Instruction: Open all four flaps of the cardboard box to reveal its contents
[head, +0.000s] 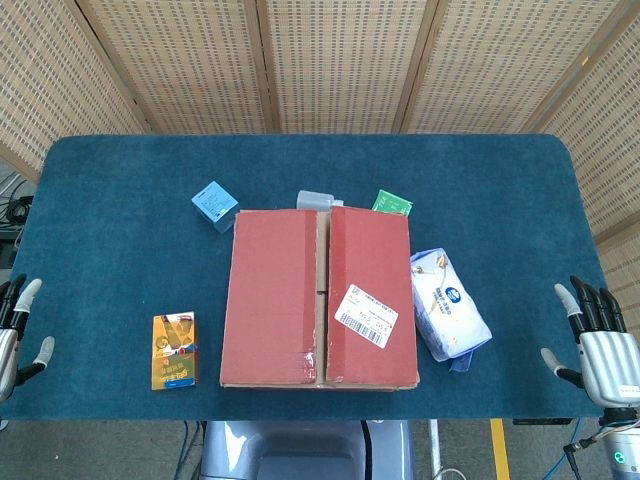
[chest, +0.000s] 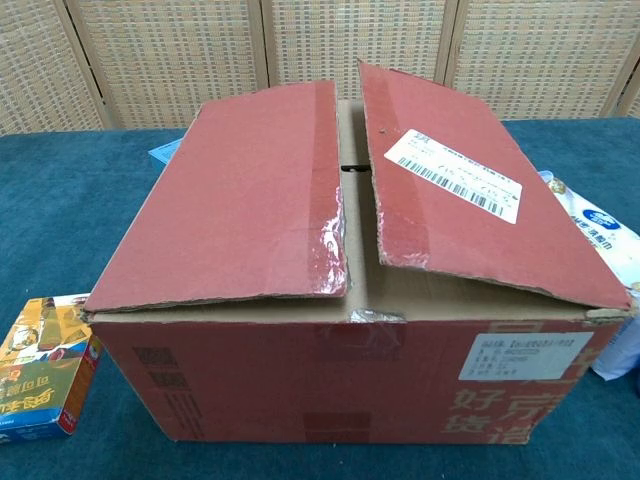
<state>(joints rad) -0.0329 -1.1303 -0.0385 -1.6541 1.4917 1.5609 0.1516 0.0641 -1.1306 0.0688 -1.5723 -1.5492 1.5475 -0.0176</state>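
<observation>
Cardboard box (head: 320, 298) centred btwn left robot hand (head: 15, 335) & right robot hand (head: 598, 345), both spread, well apart.

We see bright, even overhead light in both views, sharp focus, and soft shadows. Tape on the cardboard box (chest: 325, 235) shows mild glare; no edge distortion strikes us.

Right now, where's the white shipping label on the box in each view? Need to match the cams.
Head view: shipping label on the box's right top flap, toward the near edge, left of the white tissue pack.
Chest view: shipping label on the raised right flap, upper right of centre.
Shared landmark: the gap between the two top flaps, just left of the label in both.
</observation>
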